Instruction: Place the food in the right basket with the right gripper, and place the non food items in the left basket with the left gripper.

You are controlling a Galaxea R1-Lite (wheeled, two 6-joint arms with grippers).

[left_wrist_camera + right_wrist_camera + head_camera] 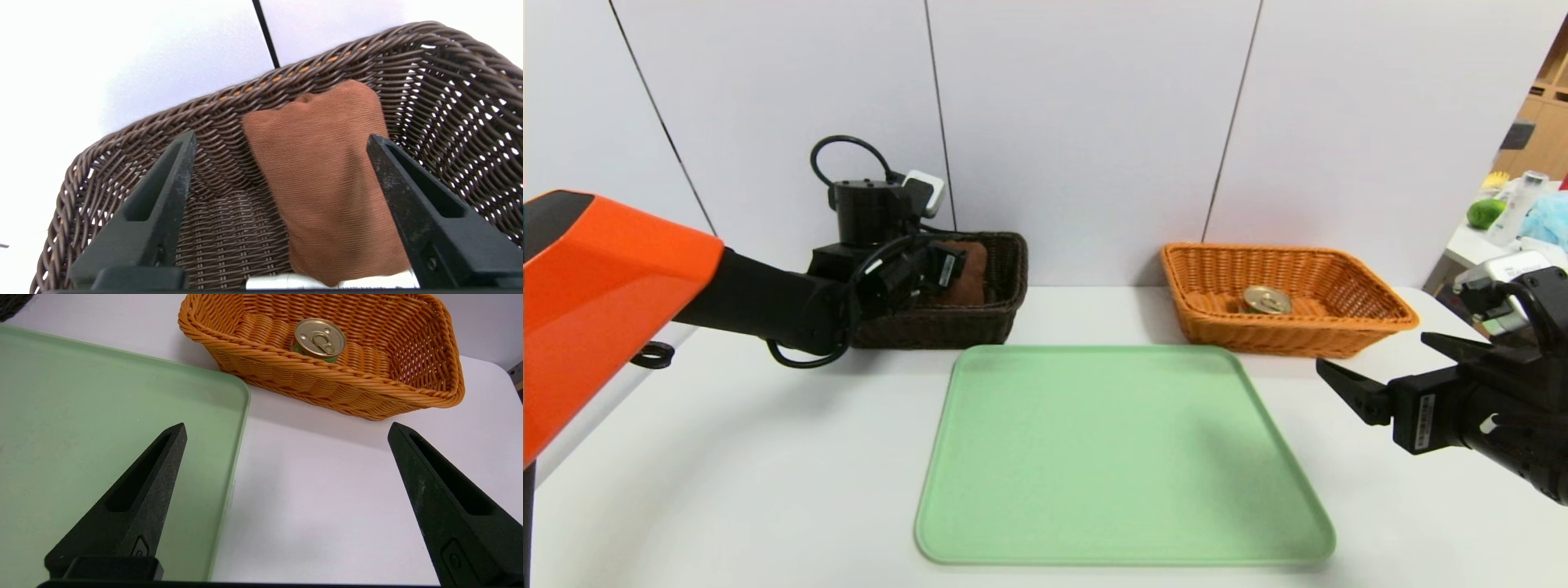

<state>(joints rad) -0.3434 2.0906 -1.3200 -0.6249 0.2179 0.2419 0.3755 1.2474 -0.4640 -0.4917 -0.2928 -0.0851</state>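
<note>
In the left wrist view, the left gripper [282, 139] is spread wide inside the dark brown basket [229, 228], one finger against or just over the folded brown cloth [327, 179] — that view alone cannot settle which. It also shows a white item [286, 281] partly under the cloth's edge, which the head view does not show; there the arm covers much of the basket and only part of the cloth appears. The head view gives the layout: dark basket far left, orange basket [1282, 336] far right, green tray [1119, 457] nearer, between them on the white table [768, 457]. The right wrist view reveals the pull-tab and green label of the tin can [320, 338] in the orange basket — and the right gripper [288, 428], spread and empty, near that basket.
</note>
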